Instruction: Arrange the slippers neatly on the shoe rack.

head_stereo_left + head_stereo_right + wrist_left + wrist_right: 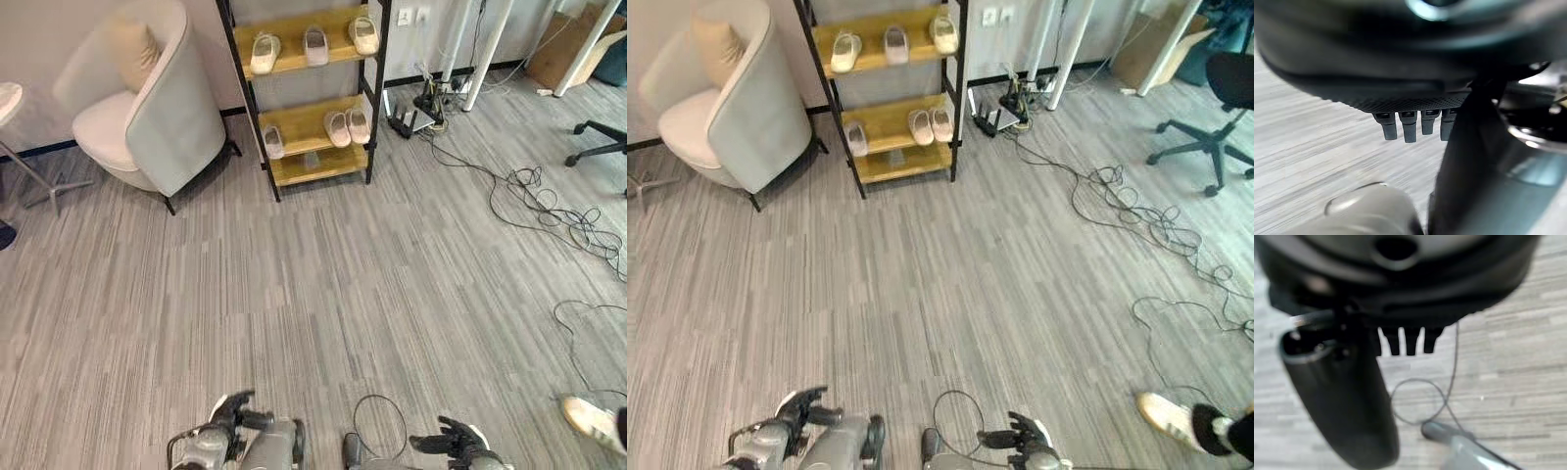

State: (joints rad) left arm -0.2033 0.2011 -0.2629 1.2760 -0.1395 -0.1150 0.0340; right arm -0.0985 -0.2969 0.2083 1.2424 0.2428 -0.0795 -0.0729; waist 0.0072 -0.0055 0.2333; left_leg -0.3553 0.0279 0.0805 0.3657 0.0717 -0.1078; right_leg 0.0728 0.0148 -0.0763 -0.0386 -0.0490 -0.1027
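Against the far wall stands the shoe rack (306, 122), its wooden shelves carrying six pale slippers. On the upper shelf three slippers (315, 44) sit spaced apart, long axes running front to back, the left one slightly turned. On the lower shelf a pair (348, 126) lies side by side, almost touching, and a single slipper (273, 141) rests apart on the left. Beside the rack is a grey armchair (147, 103). Low down, the left hand (233, 409) and right hand (449, 438) hang over the floor (323, 284), fingers relaxed, holding nothing.
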